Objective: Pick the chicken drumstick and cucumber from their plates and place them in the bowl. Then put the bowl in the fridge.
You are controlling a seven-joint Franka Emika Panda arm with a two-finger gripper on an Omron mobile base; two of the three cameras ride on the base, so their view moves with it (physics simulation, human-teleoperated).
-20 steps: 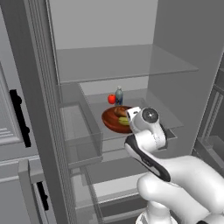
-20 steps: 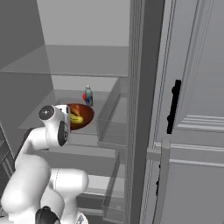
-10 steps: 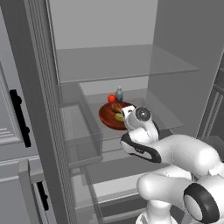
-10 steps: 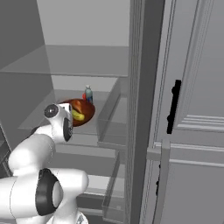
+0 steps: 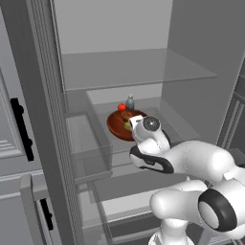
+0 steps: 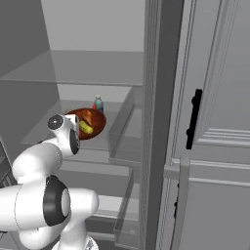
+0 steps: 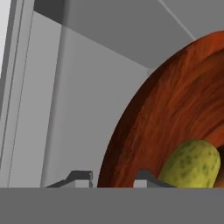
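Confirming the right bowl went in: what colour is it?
Glossy reddish-brown bowl; clearest in the hand view.

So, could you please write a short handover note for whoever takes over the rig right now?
Hand: at the bowl's rim, the rim between its fingertips; whether it grips I can't tell.
Bowl: on a glass shelf inside the open fridge, beside a small bottle and a red fruit.
Cucumber and chicken drumstick: in the bowl.
Done: both foods loaded, bowl in fridge.
Left: free the hand.
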